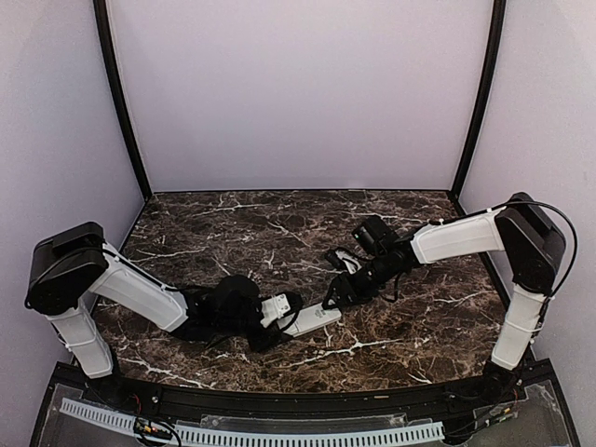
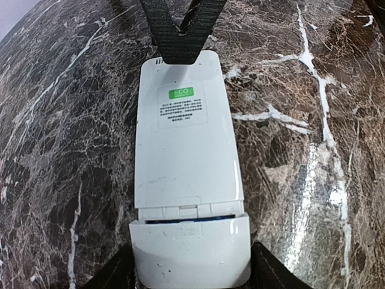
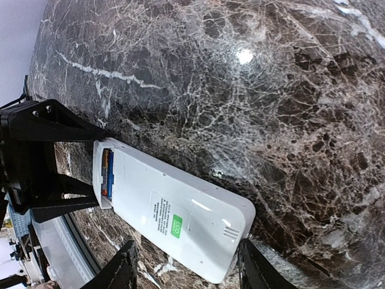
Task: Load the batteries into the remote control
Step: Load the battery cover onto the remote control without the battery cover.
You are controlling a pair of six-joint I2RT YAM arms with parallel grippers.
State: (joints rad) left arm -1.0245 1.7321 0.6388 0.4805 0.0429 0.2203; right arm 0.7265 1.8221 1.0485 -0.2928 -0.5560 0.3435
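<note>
On the dark marble table [image 1: 233, 223], both arms reach in toward the middle: the left arm [image 1: 140, 293] from the left edge, the right arm [image 1: 461, 237] from the right. They meet over the remote control [image 1: 315, 321], which lies flat near the centre, a bit toward the near side. It's back side up and runs roughly left to right.

The right gripper [image 3: 186, 245] straddles the remote's right end. Its fingers are apart with the white body crossing between them at a slant. One finger looks to be touching the corner, but honestly I can't tell if it's actually squeezing.

The left gripper [image 2: 192, 248] is at the other end, with fingers spread to either side of the small white cover [image 2: 191, 256]. They're right up against its edges, and again I can't tell if that's a real pinch. The cover sits at the remote's left end with a thin gap left between it and the rest of the back.

A green sticker [image 2: 182, 93] sits on the back panel. The batteries [image 3: 107, 174] are in the compartment at the left end, and only a sliver of blue and orange shows.
</note>
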